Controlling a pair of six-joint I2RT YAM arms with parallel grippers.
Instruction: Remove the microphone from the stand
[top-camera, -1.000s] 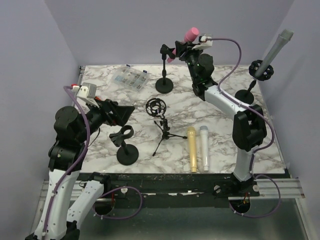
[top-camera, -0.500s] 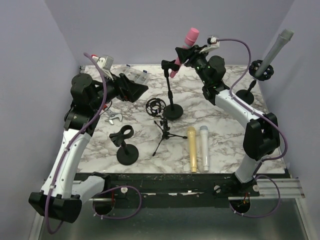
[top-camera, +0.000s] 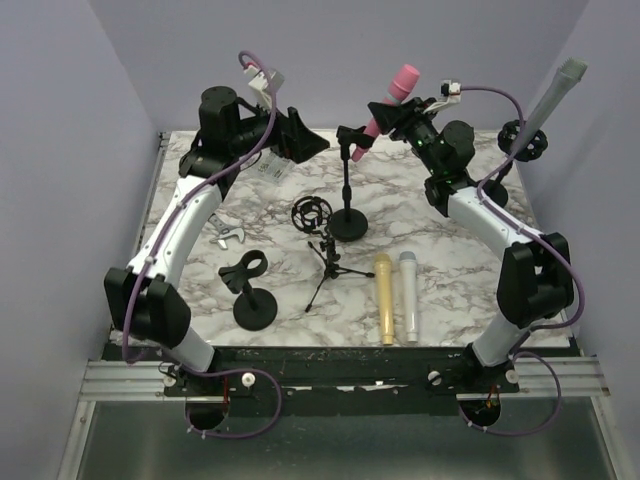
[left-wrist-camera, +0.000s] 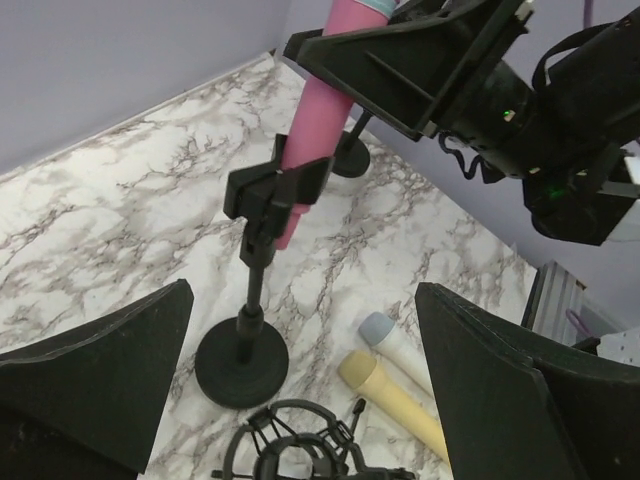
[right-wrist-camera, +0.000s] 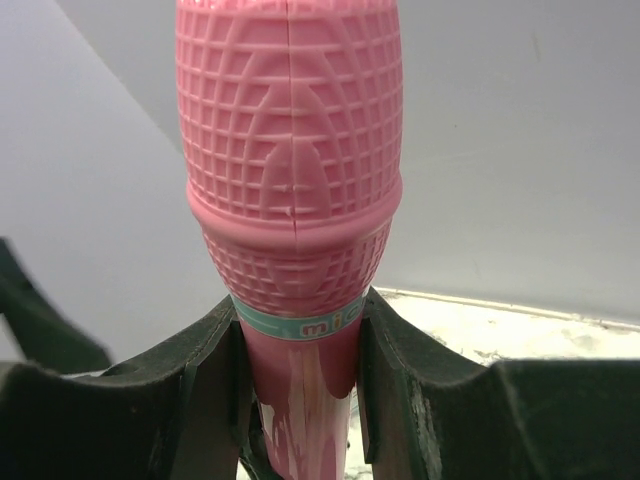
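The pink microphone (top-camera: 396, 88) sits tilted in the clip (top-camera: 352, 135) of a black round-base stand (top-camera: 349, 224) at the back middle of the table. My right gripper (top-camera: 390, 108) is shut on the microphone just below its head; in the right wrist view both fingers (right-wrist-camera: 205, 390) press the pink body (right-wrist-camera: 290, 150). My left gripper (top-camera: 314, 143) is open and empty, raised just left of the clip. In the left wrist view the microphone (left-wrist-camera: 315, 110), clip (left-wrist-camera: 275, 190) and stand base (left-wrist-camera: 240, 368) lie ahead of the open gripper (left-wrist-camera: 303, 290).
A yellow microphone (top-camera: 384, 297) and a white one (top-camera: 409, 295) lie at the front right. A tripod with shock mount (top-camera: 318, 225) stands beside the stand base. A short clip stand (top-camera: 252, 295) is front left. A grey microphone (top-camera: 550, 100) stands at the back right.
My left arm swung from the near left up to the back, beside the clip. The stand base slid nearer, then stayed; my right gripper carried the pink microphone to the right.
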